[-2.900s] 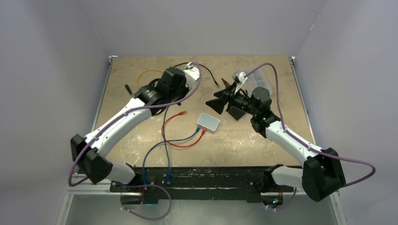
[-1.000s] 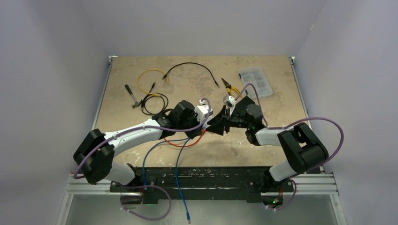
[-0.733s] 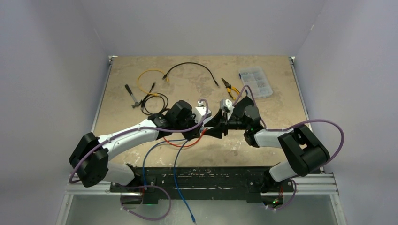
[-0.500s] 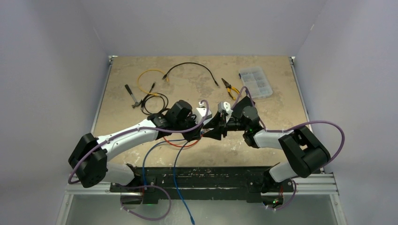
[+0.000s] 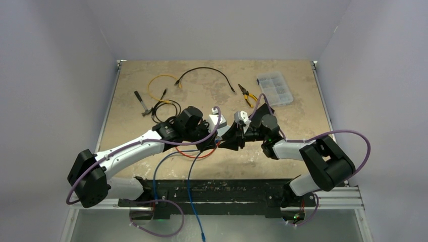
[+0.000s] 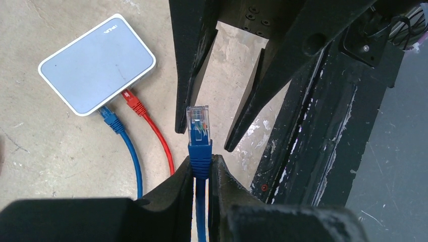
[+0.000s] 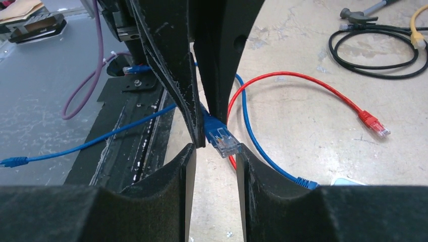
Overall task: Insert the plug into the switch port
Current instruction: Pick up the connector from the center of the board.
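Note:
In the left wrist view the white switch (image 6: 96,63) lies flat on the table with a blue plug (image 6: 108,117) and a red plug (image 6: 132,100) in its ports. My left gripper (image 6: 201,160) is shut on the boot of a second blue plug (image 6: 198,123), whose clear tip points forward. My right gripper (image 7: 214,151) is open, with its fingers either side of that plug's tip (image 7: 223,140). In the top view both grippers, left (image 5: 216,138) and right (image 5: 229,138), meet over the table's middle and hide the switch.
A red cable's free plug (image 7: 376,125) lies under the left arm. At the back lie a yellow cable (image 5: 159,80), a black cable (image 5: 202,70), pliers (image 5: 247,95), a clear organiser box (image 5: 275,88), a hammer (image 5: 143,103) and a black coil (image 5: 166,111). A blue cable end (image 5: 202,234) hangs over the black front rail (image 5: 222,189).
Both arms came from the back of the table to its middle and now cover the switch. Over the last second the two grippers stayed close together, the left holding the blue plug.

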